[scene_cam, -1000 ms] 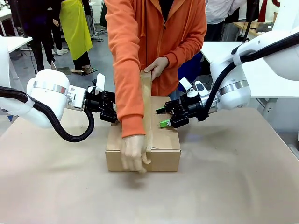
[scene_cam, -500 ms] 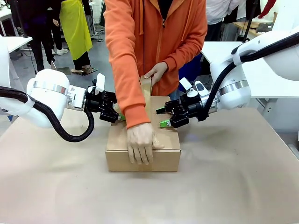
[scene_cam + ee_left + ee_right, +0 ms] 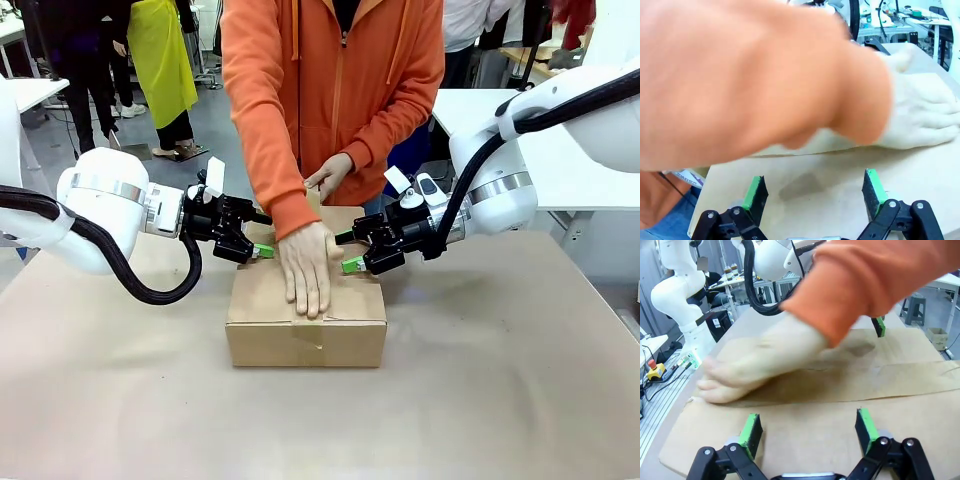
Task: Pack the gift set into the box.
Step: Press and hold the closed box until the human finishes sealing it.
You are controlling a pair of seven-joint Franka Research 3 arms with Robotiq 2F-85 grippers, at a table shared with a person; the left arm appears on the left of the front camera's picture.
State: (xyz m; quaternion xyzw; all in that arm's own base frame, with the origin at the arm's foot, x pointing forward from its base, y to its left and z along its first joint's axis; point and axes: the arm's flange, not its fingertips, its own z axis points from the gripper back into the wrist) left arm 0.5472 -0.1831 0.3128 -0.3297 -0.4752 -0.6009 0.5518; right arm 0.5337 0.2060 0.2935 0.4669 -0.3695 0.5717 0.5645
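Box [image 3: 305, 315] on counter [image 3: 480, 400], flaps closed (person's hand [image 3: 307, 265] presses its taped seam), flanked by left gripper [image 3: 252, 247] and right gripper [image 3: 348, 251], both released, seemingly steadying the flaps.

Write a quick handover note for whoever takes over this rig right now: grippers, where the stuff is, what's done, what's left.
Left gripper: open, empty, over the box's left top edge.
Right gripper: open, empty, over its right top edge.
Box: mid-table, flaps closed, a tape strip along the centre seam and down the front.
Person's hand presses flat on the tape; the other hand is at the far edge.
Gift set: presumably inside; cannot confirm.
Left: finishing the seal, it seems.
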